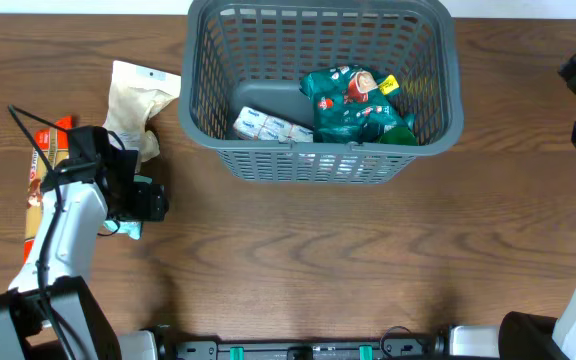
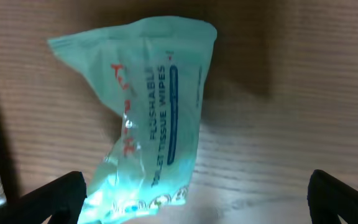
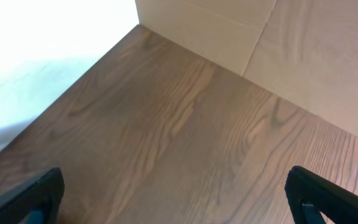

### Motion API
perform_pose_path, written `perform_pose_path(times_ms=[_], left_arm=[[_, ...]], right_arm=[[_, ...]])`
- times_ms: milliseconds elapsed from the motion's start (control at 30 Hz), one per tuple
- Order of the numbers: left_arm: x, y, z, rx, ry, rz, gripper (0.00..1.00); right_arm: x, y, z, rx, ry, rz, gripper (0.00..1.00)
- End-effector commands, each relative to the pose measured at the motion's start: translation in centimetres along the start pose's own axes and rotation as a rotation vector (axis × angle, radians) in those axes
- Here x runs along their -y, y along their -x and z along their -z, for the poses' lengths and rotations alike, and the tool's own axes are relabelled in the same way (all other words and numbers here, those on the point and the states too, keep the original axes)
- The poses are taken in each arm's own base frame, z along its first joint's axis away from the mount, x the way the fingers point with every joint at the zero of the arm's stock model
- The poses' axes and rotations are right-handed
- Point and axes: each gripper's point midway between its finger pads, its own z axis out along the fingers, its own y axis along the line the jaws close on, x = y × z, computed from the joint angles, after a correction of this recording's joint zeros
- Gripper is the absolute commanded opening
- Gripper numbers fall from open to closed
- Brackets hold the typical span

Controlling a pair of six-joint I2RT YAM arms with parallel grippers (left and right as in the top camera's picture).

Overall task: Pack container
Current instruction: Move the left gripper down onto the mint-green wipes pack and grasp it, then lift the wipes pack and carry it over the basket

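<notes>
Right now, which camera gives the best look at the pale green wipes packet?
Left wrist: the wipes packet fills the frame, lettering readable, between the fingers of the open left hand. Overhead shows only a corner poking out under that hand. Right wrist doesn't show it.

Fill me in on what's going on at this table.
The left gripper hangs open over a pale green pack of flushable wipes lying on the table. Its fingers are apart on either side, with nothing gripped yet. The grey basket already holds a green bag and a white-and-blue packet. A beige pouch and an orange packet lie on the table to its left. The right gripper is open at the table's right side, holding nothing.
</notes>
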Motion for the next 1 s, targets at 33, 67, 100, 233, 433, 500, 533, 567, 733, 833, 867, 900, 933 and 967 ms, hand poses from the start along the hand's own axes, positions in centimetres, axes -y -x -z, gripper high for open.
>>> perform_pose_path(times_ms=[33,67,100,233,433,500,533,567,733,833,867,900,933,967], left_arm=[[-0.3,-0.1,-1.0,-0.012,0.009,-0.039,0.99],[-0.4,0.1,-1.1,-0.009,0.01,-0.04,0.99],[-0.4,0.2,-1.3,-0.008,0.01,-0.042,0.99],[-0.4,0.2,-2.1,-0.02,0.007,-0.077,0.99],[-0.4,0.1,-3.3,-0.041,0.001,-0.082,1.0],[-0.4,0.0,-3.6,-0.05,0.0,-0.082,1.0],[-0.4,0.0,-3.7,-0.05,-0.001,-0.082,1.0],[-0.4,0.1,-3.8,-0.047,0.0,-0.082,1.0],[-0.5,0.5,-3.9,-0.035,0.004,-0.083,0.93],[-0.5,0.5,-3.9,-0.035,0.004,-0.083,0.35],[-0.5,0.5,-3.9,-0.033,0.004,-0.083,0.24],[-0.6,0.5,-3.9,-0.032,0.005,-0.082,0.12],[-0.6,0.5,-3.9,-0.032,0.005,-0.081,0.06],[-0.6,0.5,-3.9,-0.032,0.005,-0.08,0.06]], right_arm=[[0.5,0.4,0.1,0.015,-0.017,-0.019,0.99],[0.5,0.4,0.1,0.015,-0.017,-0.019,0.99],[0.5,0.4,0.1,0.015,-0.017,-0.019,0.99],[0.5,0.4,0.1,0.015,-0.017,-0.019,0.99],[0.5,0.4,0.1,0.015,-0.017,-0.019,0.99],[0.5,0.4,0.1,0.015,-0.017,-0.019,0.99],[0.5,0.4,0.1,0.015,-0.017,-0.019,0.99],[0.5,0.4,0.1,0.015,-0.017,-0.019,0.99],[0.5,0.4,0.1,0.015,-0.017,-0.019,0.99],[0.5,0.4,0.1,0.015,-0.017,-0.019,0.99],[0.5,0.4,0.1,0.015,-0.017,-0.019,0.99],[0.5,0.4,0.1,0.015,-0.017,-0.019,0.99],[0.5,0.4,0.1,0.015,-0.017,-0.019,0.99],[0.5,0.4,0.1,0.015,-0.017,-0.019,0.99]])
